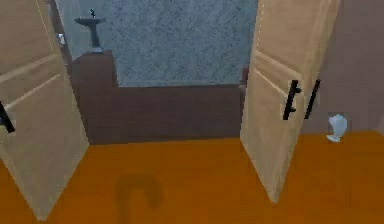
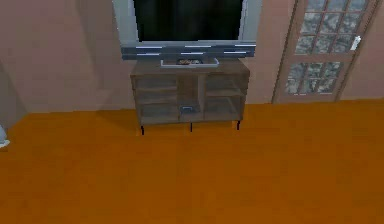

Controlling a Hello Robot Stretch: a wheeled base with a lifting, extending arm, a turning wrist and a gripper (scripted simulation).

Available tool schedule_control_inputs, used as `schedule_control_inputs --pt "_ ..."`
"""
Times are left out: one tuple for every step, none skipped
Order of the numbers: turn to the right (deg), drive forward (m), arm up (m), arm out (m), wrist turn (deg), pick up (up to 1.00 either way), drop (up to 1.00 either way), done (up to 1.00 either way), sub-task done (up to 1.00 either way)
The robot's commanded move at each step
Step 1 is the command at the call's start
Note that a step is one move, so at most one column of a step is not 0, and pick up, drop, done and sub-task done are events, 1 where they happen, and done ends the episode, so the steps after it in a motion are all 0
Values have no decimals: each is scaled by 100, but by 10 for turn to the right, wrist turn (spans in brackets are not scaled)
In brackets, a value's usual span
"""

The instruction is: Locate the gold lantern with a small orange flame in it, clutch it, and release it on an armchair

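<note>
Nearest in the forward view lay the orange floor (image 1: 190, 180), bare up to a doorway. A left door leaf (image 1: 30, 110) and a right door leaf (image 1: 285, 90), both pale wood with dark handles, stood swung toward the robot on either side of the gap. Just past the right leaf, low against the wall, sat a small white vase-like thing (image 1: 337, 126); its shape and colour did not suit a gold lantern. Through the doorway a brown floor (image 1: 160, 115) ran back to a speckled grey-blue wall (image 1: 180, 40). Farthest off, at the upper left, stood a pedestal basin (image 1: 93, 30).

In the arm side view the same orange floor reached out to a television stand (image 2: 190, 95) set against the wall. It carried a television (image 2: 190, 20), a flat dark item on its top and a small bluish one on a lower shelf, both too small to name. A glazed door (image 2: 320, 50) stood to the stand's right.

Where the gold lantern was could not be told, so neither could its direction from the end effector, on which the coming move depended. The end effector's state could not be told either. The task looked to be at the searching stage. The room ahead, with its basin, seemed a poor bet for a lantern or an armchair.
</note>
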Motion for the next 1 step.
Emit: schedule_control_inputs --pt "0 100 0 0 0 0 0 0 0"
